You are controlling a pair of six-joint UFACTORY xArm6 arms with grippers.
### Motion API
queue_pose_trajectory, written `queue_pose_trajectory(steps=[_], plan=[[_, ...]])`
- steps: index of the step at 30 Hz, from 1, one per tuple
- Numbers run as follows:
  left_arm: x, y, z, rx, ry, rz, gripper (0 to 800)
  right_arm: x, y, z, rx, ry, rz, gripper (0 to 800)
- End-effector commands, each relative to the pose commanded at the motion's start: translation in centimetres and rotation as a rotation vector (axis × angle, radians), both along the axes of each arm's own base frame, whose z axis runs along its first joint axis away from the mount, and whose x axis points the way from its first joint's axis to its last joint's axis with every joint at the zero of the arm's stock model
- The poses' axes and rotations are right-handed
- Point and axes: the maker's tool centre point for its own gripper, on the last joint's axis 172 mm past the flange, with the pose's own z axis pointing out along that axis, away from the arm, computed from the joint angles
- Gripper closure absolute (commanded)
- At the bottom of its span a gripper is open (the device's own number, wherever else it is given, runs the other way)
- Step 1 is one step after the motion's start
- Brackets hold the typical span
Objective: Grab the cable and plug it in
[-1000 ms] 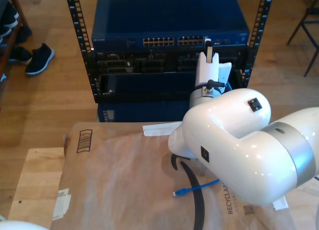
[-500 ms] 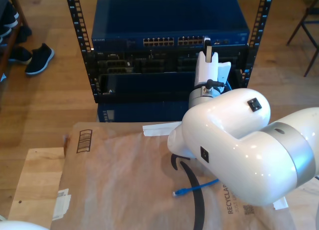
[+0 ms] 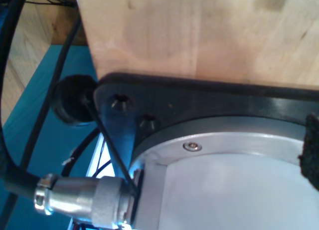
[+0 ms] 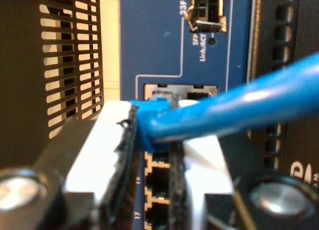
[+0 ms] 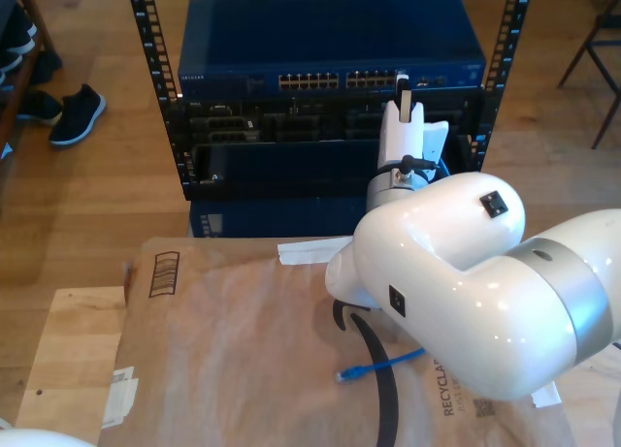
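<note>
My second pincer (image 4: pixel 152 155) is pressed together on the cable (image 4: pixel 224 108), pinching it just behind the plug end. The white fingers (image 4: pixel 107 145) carry dark pads, and the blue cable passes between them. Ahead of the pincer tips, the cable end touches the port row (image 4: pixel 179 93) of the blue network switch (image 4: pixel 159 35); whether the plug is seated cannot be told. Further ports lie directly beyond the fingers, numbered 17 and 19. An SFP slot (image 4: pixel 207 13) sits on the same panel, apart from the pincer.

In the exterior view, my second pincer (image 5: pixel 404 86) is raised against the switch (image 5: pixel 330 49) in the rack (image 5: pixel 146 79), its tip at the port bank (image 5: pixel 372 79). Behind the pincer, the white arm (image 5: pixel 456 272) extends over the surface (image 5: pixel 68 360), which is covered by brown paper (image 5: pixel 243 350). The free end of the cable (image 5: pixel 374 365) lies on the paper well behind the pincer, across a black printed curve.

My first pincer is open; the first wrist view shows a wooden board (image 3: pixel 199 30), a black mounting plate (image 3: pixel 199 105) and a metal connector (image 3: pixel 84 200).
</note>
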Motion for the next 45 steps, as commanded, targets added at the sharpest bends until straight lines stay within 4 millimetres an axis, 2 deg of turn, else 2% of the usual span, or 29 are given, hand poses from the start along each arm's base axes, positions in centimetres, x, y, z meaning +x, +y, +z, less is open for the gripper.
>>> queue_pose_trajectory(steps=[7,24,31,41,42,43,44,45], plan=[[0.0,0.1,0.0,0.002,0.000,0.000,1,0.4,0.3,0.8,0.007,-0.018,0.003,800],[0.0,0.0,0.0,0.000,0.000,0.000,1,0.6,0.2,0.0,0.005,-0.010,0.002,800],[0.0,0.0,0.0,0.000,0.000,0.000,1,1.2,0.6,0.5,0.016,-0.030,0.003,800],[0.0,0.0,0.0,0.000,0.000,0.000,1,1.2,0.7,0.5,0.013,-0.030,0.007,800],[0.0,0.0,0.0,0.000,0.000,0.000,1,1.2,0.7,0.6,0.014,-0.031,0.007,769],[0.0,0.0,0.0,0.000,0.000,0.000,1,1.3,1.0,0.7,0.009,-0.033,0.015,600],[0.0,0.0,0.0,0.000,0.000,0.000,1,1.2,1.1,0.7,0.005,-0.029,0.023,527],[0.0,0.0,0.0,0.000,0.000,0.000,1,1.2,1.2,0.5,0.002,-0.025,0.026,526]])
